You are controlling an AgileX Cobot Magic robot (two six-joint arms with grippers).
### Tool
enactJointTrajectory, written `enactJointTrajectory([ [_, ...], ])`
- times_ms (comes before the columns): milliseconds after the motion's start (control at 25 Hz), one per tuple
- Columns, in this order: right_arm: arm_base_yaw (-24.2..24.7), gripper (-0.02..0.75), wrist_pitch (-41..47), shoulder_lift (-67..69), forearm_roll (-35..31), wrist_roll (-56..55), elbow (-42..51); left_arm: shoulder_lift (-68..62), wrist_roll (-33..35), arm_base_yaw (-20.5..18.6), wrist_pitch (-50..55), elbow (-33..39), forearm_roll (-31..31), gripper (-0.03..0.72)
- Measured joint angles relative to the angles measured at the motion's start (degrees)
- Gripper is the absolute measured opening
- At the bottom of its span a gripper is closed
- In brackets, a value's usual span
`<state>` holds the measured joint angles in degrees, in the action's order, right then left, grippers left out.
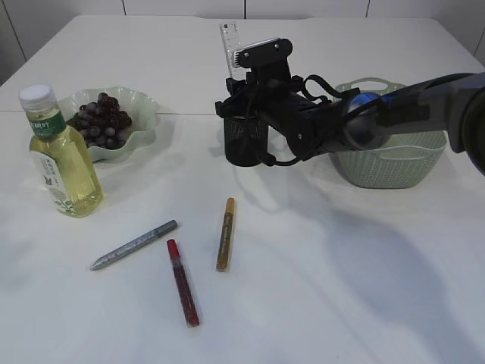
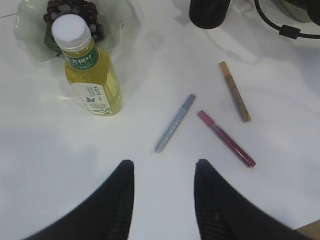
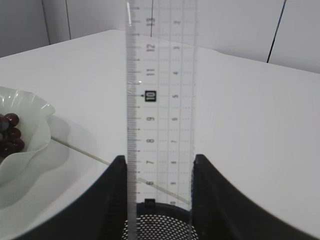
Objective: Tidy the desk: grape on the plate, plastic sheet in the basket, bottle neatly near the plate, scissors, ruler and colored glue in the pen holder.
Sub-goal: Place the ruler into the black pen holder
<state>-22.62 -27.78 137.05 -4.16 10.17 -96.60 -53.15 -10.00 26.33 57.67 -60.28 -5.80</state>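
Three glue pens are seen lying loose on the table nearest the camera: a red pen (image 1: 183, 283), a silver pen (image 1: 133, 245) and a gold pen (image 1: 225, 234), well apart from the pen holder, so that part of the tidying is judged not yet done. Above them the left gripper (image 2: 162, 200) is held clear of the table with its fingers parted and nothing between them.

Further back on the left, the bottle (image 1: 59, 155) is stood upright just beside the plate (image 1: 142, 102), and the grapes (image 1: 101, 119) are already heaped on that plate; both items can be taken as finished, though the bottle's neatness is a matter of judgement.

At the middle of the table the black mesh pen holder (image 1: 244, 139) is reached by the right gripper (image 3: 159, 185), whose fingers flank a clear ruler (image 3: 160, 100). The ruler is held upright with its lower end at the mouth of the holder. Whether it is gripped firmly or just being let go cannot be told.

Behind the right arm stands the green basket (image 1: 394, 163); its contents are hidden, so the plastic sheet cannot be confirmed. No scissors can be made out.
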Motion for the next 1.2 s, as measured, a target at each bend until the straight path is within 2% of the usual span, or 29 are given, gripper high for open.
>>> enactJointTrajectory([
  [440,0.0,0.328,0.1,0.0,0.0,0.1,0.0,0.0,0.0,0.0,-0.2,0.0,-0.3,0.298],
  [720,0.0,0.365,1.5,0.0,0.0,0.2,0.0,0.0,0.0,0.0,-1.5,0.0,-0.5,0.298],
  [1200,0.0,0.368,2.1,0.0,-0.4,0.2,0.0,0.0,0.0,0.0,-1.6,0.0,-1.3,0.298],
])
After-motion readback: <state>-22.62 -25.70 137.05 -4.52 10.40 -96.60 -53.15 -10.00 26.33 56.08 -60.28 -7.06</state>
